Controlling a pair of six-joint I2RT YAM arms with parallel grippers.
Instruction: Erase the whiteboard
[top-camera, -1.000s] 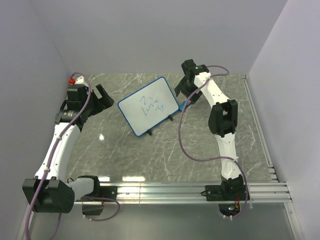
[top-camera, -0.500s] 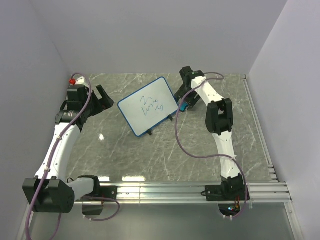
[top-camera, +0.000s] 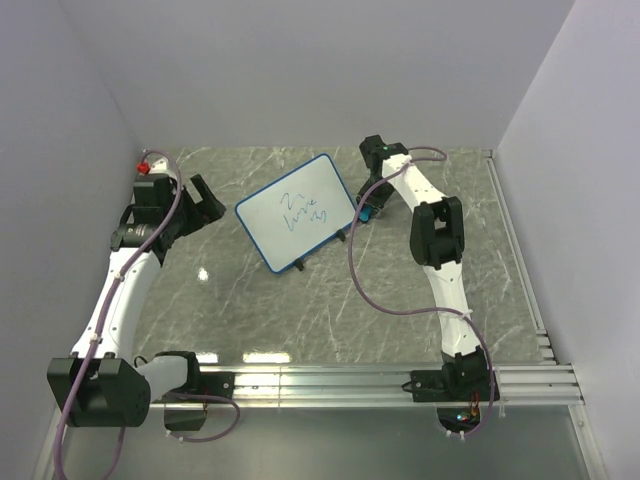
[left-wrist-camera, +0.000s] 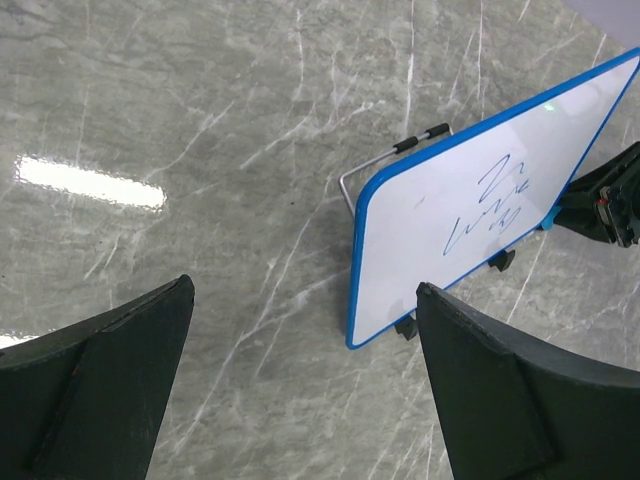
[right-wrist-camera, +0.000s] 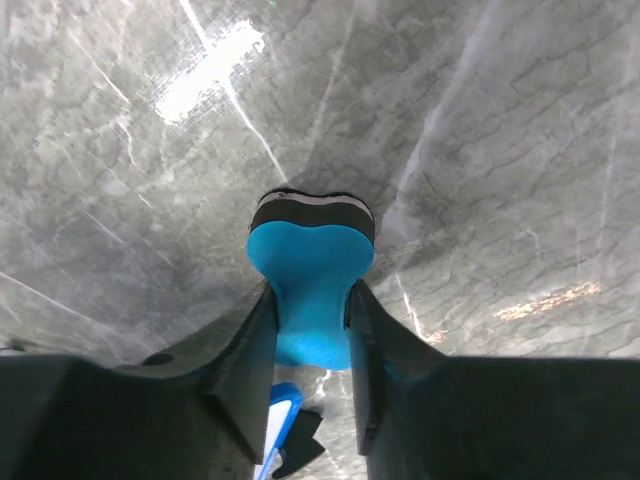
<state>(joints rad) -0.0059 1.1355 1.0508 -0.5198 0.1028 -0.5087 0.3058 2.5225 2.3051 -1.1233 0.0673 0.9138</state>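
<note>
A grey marbled worktop (top-camera: 300, 310), enclosed by pale lilac walls (top-camera: 300, 70) on three sides, is seen from above, with a metal rail (top-camera: 330, 382) fixed along its near edge. Two white-and-black arms are mounted on that rail: the left arm (top-camera: 120, 290) is stretched toward the far left corner, while the right arm (top-camera: 445, 270) is bent inward over the far middle of the surface.

Between the two arms, toward the far side of the worktop, the whiteboard (top-camera: 297, 212) is propped at a tilt and turned at an angle to the walls. It is carried on small black feet (left-wrist-camera: 500, 260) and backed by a wire stand (left-wrist-camera: 385, 160).

The left claw (left-wrist-camera: 305, 290) is held spread wide with nothing between its fingers, well apart from the board's left side and pointed toward it.

The right claw (right-wrist-camera: 310, 290) is lowered just beside the board's right corner. Its two fingers are pressed against the narrow waist of a blue eraser (right-wrist-camera: 310, 255), which is gripped from both sides. The eraser's black felt face is turned toward the worktop; whether it is touching the surface cannot be told.

Dark scribbles (left-wrist-camera: 495, 200) are left on the white face of the board, near its middle.
</note>
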